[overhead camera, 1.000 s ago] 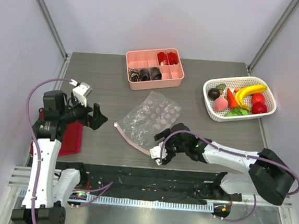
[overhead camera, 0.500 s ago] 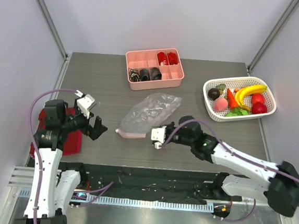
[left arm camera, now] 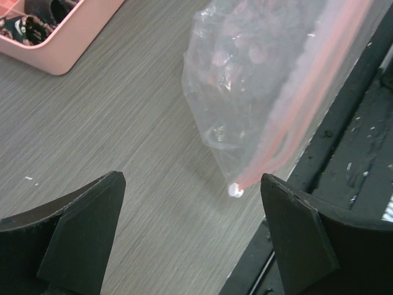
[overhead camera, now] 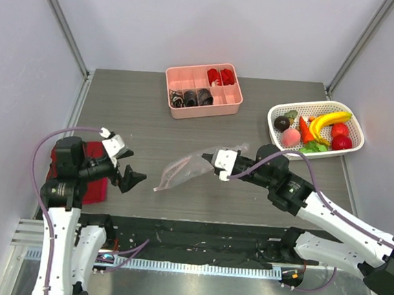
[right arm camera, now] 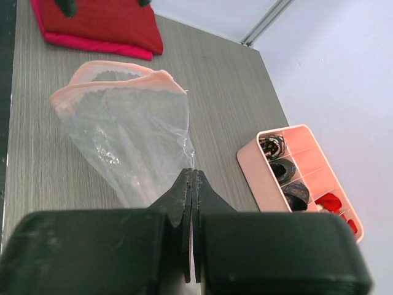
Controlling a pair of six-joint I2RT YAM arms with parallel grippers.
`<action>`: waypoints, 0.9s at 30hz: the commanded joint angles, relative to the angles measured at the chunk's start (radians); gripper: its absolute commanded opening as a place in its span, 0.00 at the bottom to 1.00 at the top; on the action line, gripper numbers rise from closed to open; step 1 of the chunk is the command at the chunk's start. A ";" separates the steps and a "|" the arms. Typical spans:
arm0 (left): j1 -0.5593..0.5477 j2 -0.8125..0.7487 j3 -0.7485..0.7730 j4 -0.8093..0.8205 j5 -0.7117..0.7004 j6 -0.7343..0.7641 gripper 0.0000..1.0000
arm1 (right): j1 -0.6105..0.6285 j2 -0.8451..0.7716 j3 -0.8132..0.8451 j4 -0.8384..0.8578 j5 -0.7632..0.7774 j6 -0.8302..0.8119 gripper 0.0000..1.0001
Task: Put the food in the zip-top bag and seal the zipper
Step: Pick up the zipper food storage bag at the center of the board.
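The clear zip-top bag [overhead camera: 183,171] hangs slanted above the table, held partway along its side. My right gripper [overhead camera: 212,158] is shut on that side [right arm camera: 191,177]. The bag's pink zipper [overhead camera: 162,184] points down and left, and its mouth gapes a little in the right wrist view [right arm camera: 116,75]. My left gripper [overhead camera: 131,177] is open just left of the mouth. In the left wrist view the zipper [left arm camera: 305,89] ends in a white slider [left arm camera: 235,191] between the spread fingers of that gripper [left arm camera: 191,184]. The food [overhead camera: 314,129] lies in the white mesh basket [overhead camera: 284,152] at the right.
A pink compartment tray [overhead camera: 204,109] with red and black items stands at the back centre. A red cloth [overhead camera: 96,180] lies at the left edge beside the left arm. The black front rail [overhead camera: 196,234] runs along the near edge.
The right gripper shut on the bag's side and lifted it up, off the table. The left gripper moved right and nearer, toward the bag's mouth.
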State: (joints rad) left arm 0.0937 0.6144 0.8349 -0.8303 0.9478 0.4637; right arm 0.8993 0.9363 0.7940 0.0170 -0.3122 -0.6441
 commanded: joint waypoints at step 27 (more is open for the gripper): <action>-0.043 -0.018 -0.088 0.284 -0.004 -0.198 0.64 | -0.002 0.121 0.200 0.015 -0.068 0.144 0.01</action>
State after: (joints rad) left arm 0.0719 0.5900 0.7715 -0.6651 0.9615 0.2844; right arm 0.8993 1.0496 0.9360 0.0048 -0.3500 -0.5156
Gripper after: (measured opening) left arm 0.646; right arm 0.016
